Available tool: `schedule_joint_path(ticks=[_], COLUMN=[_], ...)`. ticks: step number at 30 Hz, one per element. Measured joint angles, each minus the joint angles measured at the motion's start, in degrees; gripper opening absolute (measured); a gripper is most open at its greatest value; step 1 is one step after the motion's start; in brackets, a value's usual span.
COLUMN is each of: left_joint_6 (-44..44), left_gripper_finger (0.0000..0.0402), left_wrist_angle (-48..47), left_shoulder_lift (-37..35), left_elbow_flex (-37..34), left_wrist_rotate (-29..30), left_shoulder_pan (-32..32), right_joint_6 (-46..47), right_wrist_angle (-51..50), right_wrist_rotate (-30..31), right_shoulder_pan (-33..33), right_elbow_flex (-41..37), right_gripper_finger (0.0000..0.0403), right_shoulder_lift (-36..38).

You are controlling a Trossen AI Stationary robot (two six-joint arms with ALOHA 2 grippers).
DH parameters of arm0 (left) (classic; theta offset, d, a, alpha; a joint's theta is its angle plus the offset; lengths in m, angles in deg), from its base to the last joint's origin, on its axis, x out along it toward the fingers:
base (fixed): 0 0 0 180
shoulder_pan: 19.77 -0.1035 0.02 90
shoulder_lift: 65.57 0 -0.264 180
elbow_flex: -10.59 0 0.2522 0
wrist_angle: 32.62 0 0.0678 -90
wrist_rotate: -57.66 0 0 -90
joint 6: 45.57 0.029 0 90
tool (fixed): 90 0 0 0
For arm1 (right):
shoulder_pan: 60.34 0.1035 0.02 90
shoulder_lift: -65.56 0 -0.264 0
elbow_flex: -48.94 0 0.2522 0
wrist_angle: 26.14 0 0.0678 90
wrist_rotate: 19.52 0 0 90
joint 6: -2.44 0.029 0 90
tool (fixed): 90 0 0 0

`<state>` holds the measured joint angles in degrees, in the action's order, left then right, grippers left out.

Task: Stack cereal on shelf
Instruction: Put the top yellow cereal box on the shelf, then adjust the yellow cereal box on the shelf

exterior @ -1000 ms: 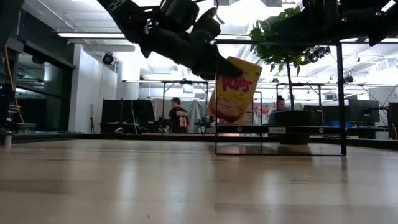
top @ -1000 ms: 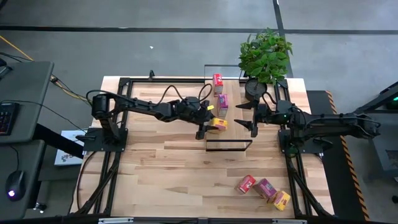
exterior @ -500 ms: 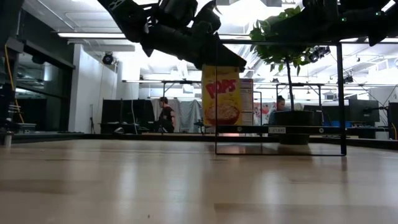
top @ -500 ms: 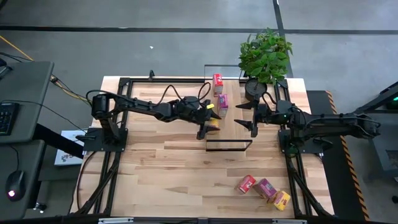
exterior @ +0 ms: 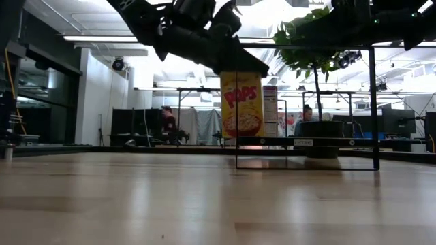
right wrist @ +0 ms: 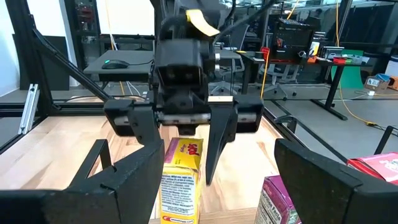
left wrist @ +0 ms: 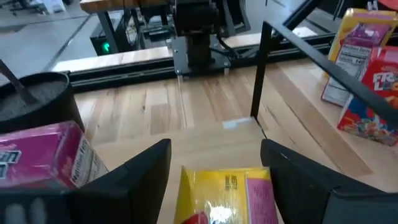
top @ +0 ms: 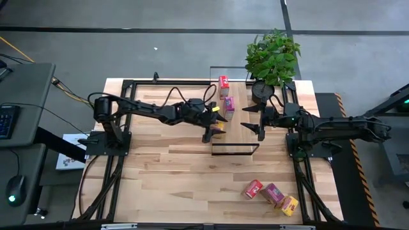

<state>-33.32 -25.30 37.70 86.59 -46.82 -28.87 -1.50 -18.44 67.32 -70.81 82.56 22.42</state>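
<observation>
The left arm reaches from its base at the table's left edge across to the middle, its left gripper [top: 212, 125] hanging over the near end of the long, narrow light-wood shelf with the thin black metal frame [top: 235, 131]. Its two dark fingers [left wrist: 140, 171] stand apart, one on each side of the small yellow cardboard cereal box [exterior: 242, 105] without visibly pressing it (the left wrist view shows bare wood between finger and box).

A second ago the yellow box hung tilted in that gripper's grasp; now it stands upright on the shelf, its printed front facing the low camera, and the fingers have spread off it.

Farther along the shelf stand a small pink-purple cardboard box [top: 229, 104] and, beyond it, a small red cardboard box [top: 223, 82], in a row with the yellow one.

On the right, the right arm waits level with the shelf's far side, its right gripper [top: 259, 121] wide open beside the shelf and unmoved, near the green potted plant [top: 272, 56].

Toward the front right of the wooden tabletop [top: 160, 172] lie three more small boxes, red [top: 253, 189], pink-purple [top: 272, 193] and yellow [top: 288, 205], close together.
</observation>
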Motion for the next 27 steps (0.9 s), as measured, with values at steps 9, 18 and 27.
schedule_joint_path(ticks=[9,18,27], left_joint_6=[3.2,3.3,-12.6], left_gripper_finger=[0.0241,0.0175,0.0013], left_wrist_angle=[-3.2,-18.4,1.6], left_shoulder_lift=[-6.6,-21.0,-32.9], left_elbow_flex=[0.0,-3.1,-29.0], left_wrist_rotate=[0.1,0.2,0.4], left_shoulder_pan=[-1.6,-3.7,-2.0], right_joint_6=[0.0,0.5,0.5], right_wrist_angle=[-0.3,-1.6,-1.1], right_wrist_rotate=[0.0,0.0,0.3], right_shoulder_pan=[0.0,0.0,0.0], right_elbow_flex=[0.0,0.0,0.0], right_gripper_finger=[0.0298,0.0298,0.0298], right_shoulder_lift=[0.0,0.0,0.0])
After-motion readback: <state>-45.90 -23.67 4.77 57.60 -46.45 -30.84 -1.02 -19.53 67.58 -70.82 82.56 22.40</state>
